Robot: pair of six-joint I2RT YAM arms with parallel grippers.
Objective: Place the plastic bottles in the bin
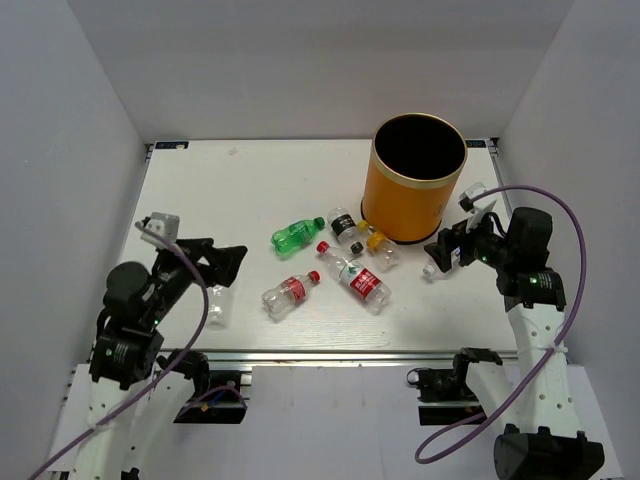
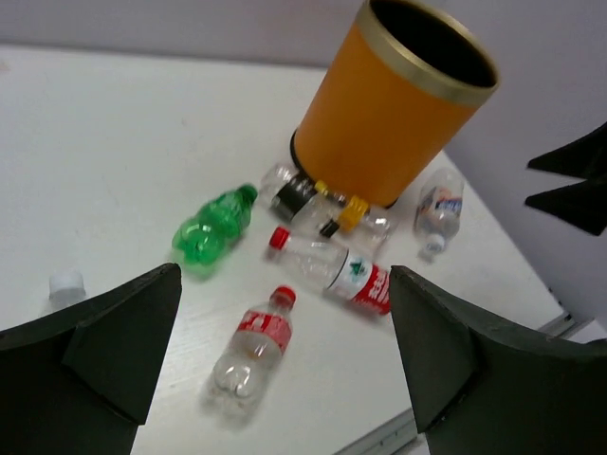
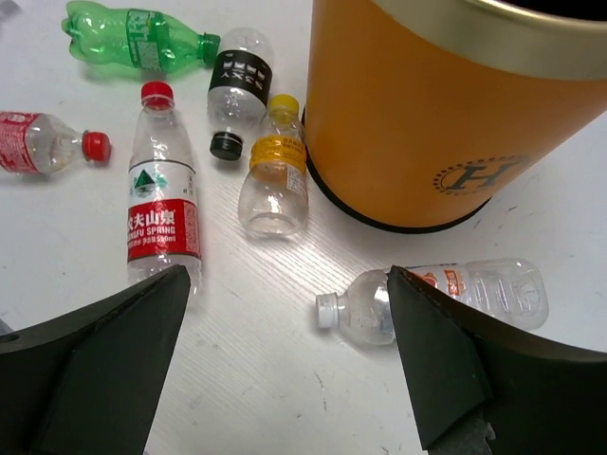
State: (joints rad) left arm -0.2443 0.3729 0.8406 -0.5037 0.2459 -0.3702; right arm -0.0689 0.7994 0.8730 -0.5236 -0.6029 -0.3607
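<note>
1. The bin (image 1: 420, 180) stands upright at the far right of the surface (image 1: 230, 190). It is orange with a black inside and a thin pale rim, and far larger than any bottle.
2. Against its near-left base lie a black-labelled bottle (image 1: 345, 226) and a yellow-capped bottle (image 1: 381, 250), both on their sides.
3. Left of these lies the green bottle (image 1: 297, 234). Nearer to us are a red-capped bottle with a red and white label (image 1: 360, 280) and a smaller red-labelled bottle (image 1: 288, 293).
4. A white-capped bottle (image 3: 446, 299) lies just beside the bin's near-right base, under the right end effector (image 1: 437, 252).
5. We see that end effector open and holding nothing. It is above the bottle, not touching it.
6. A further clear bottle (image 1: 216, 305) lies apart near the left arm.
7. The left end effector (image 1: 237, 264) is also spread wide and empty, pointing at the bottle cluster.
</note>
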